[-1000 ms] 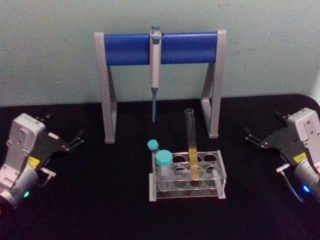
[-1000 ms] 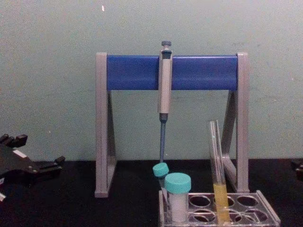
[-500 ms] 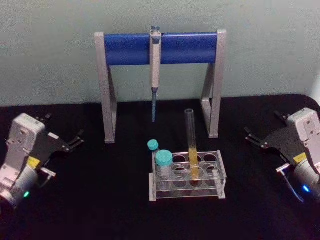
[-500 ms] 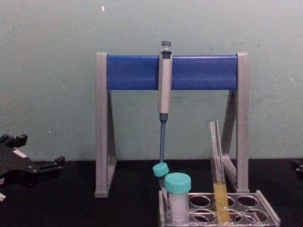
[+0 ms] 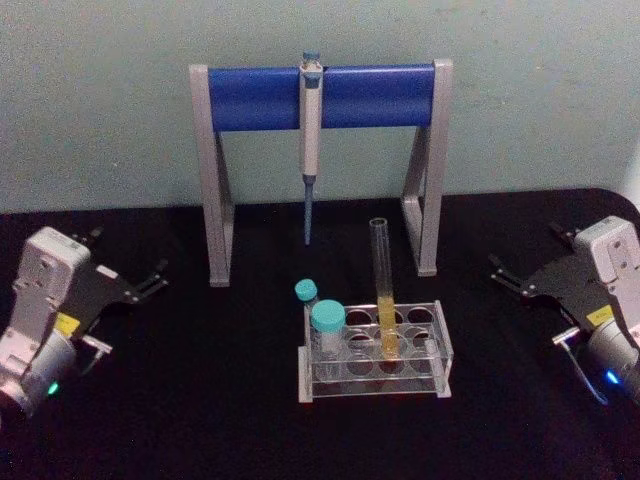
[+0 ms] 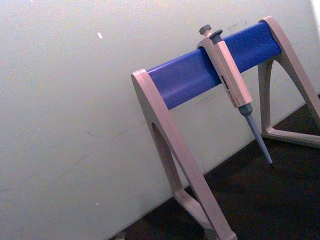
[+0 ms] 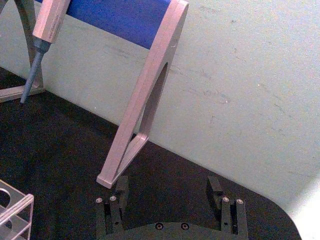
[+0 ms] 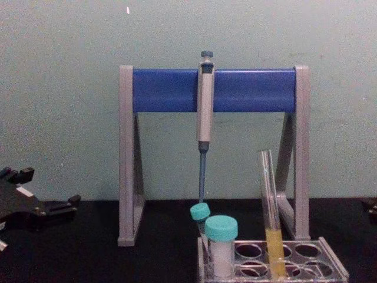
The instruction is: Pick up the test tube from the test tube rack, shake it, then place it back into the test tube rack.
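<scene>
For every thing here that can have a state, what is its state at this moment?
test tube: uncapped, standing in the rack, yellow liquid in its lower part.
rack: holds three tubes, other holes empty.
two capped tubes: closed, standing in the rack.
pipette: hanging on the stand.
left gripper: fingers open, holding nothing.
right gripper: fingers open, holding nothing.

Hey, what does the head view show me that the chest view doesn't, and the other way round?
Head view: both open grippers whole, the left gripper and the right gripper out at the sides of the black table, plus the whole test tube rack with its rows of holes from above. Chest view: side on, the test tube leaning slightly in its hole, and how high its yellow liquid stands. Both: the tube standing in the rack, two teal-capped tubes, and the pipette hanging on the blue stand.
</scene>
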Robot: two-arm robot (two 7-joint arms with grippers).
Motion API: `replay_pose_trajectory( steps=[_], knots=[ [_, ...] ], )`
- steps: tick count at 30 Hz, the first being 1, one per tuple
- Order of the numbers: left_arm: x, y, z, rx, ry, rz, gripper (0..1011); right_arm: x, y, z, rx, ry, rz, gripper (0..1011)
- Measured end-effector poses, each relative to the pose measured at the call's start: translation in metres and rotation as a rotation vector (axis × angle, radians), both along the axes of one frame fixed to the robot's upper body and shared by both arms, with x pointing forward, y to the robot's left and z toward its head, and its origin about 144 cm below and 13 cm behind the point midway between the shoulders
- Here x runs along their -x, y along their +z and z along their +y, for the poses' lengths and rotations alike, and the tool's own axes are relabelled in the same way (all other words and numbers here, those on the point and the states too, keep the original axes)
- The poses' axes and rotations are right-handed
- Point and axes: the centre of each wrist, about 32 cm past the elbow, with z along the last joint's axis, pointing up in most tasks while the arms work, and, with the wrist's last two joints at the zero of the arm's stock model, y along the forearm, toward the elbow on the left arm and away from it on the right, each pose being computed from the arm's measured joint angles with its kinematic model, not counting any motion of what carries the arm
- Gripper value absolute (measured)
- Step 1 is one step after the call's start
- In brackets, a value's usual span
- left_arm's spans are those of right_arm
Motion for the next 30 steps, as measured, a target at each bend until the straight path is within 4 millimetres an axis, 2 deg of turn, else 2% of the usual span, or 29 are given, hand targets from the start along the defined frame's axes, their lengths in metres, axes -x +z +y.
replay_pose_trajectory(
  steps=[10,30],
  knots=[
    [0.000,0.000,0.000,0.000,0.000,0.000,1010,0.001,0.001,0.000,-0.003,0.006,0.001,1000],
    [0.000,0.000,0.000,0.000,0.000,0.000,1010,0.028,0.015,0.014,-0.074,0.086,0.041,1000]
  ],
)
